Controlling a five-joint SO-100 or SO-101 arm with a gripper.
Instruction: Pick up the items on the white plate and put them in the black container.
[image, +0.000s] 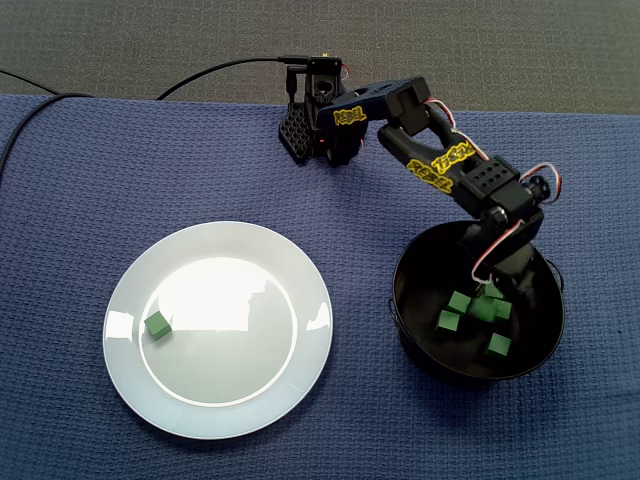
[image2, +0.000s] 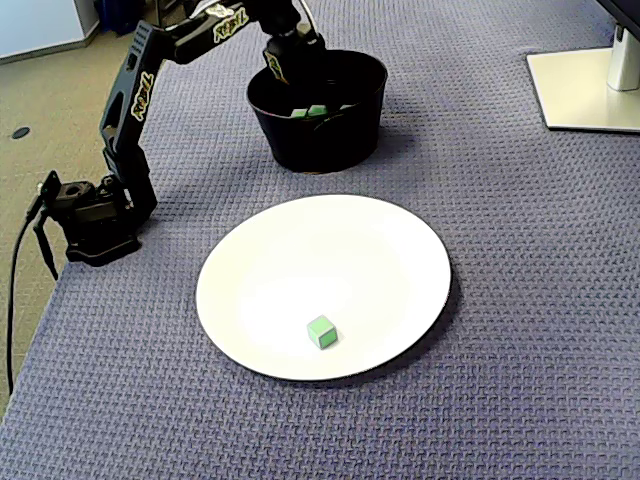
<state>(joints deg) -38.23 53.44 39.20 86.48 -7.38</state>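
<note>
Hanging inside the black container (image: 412, 335), the gripper (image: 489, 287) sits just above the green cubes (image: 459, 301) lying there; I cannot tell whether it is parted or clasping one. A clean release likely means opening low over the pile, then lifting straight clear of the rim. Well away from the gripper, one last cube (image: 157, 325) waits on the white plate (image: 260, 250). In a fixed view the container wall (image2: 320, 140) hides most of the pile.
</note>
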